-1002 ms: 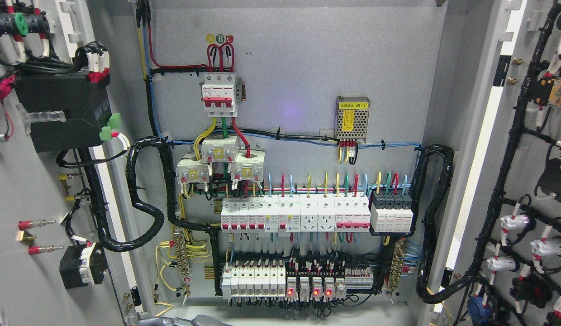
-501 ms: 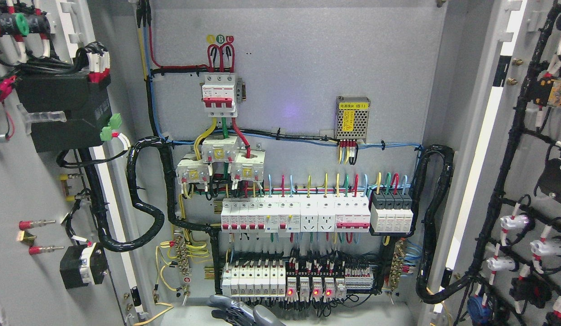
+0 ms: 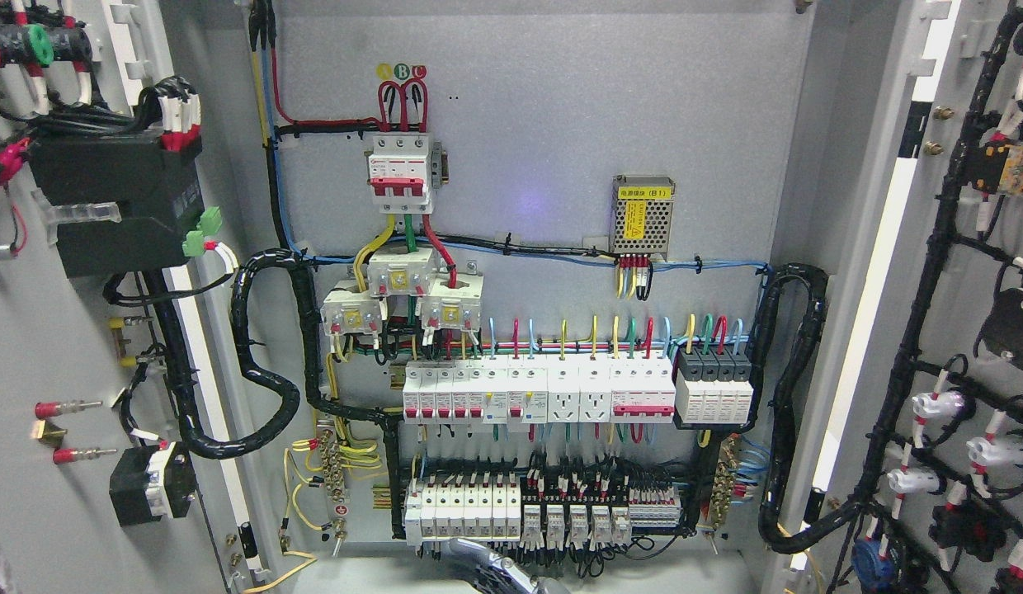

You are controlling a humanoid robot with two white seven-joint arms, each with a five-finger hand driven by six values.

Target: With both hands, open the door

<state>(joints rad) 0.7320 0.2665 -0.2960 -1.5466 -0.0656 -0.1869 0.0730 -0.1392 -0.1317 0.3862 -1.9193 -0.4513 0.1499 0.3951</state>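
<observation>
- As both leaves stand swung wide, the opening step reads as essentially complete: the left door (image 3: 74,346) fills the picture's left edge and the right door (image 3: 965,330) its right edge, each showing its wired inner face.
- Cabinet interior (image 3: 544,124): grey back panel fully exposed between the two doors.
- Hand (image 3: 491,569): a grey and black robot part at the bottom edge, near the middle, just below the lowest breaker row. Which side its arm comes in from cannot be told, so it is entered only as a hand. The state of its fingers cannot be told; it touches neither door.
- The other hand: not shown.
- Main breaker (image 3: 400,173): red and white, upper centre, fed by red leads.
- Power supply module (image 3: 642,214): perforated case with yellow label, right of centre.
- Middle breaker row (image 3: 536,389): white units with coloured wires above.
- Lower breaker row (image 3: 516,511): white units and relays above the cabinet floor.
- Black cable looms (image 3: 264,355): run from each door into the cabinet.
- Next move, as judged: drawing the hand clear of the live wiring, with any remaining door travel checked gently against the looms.
</observation>
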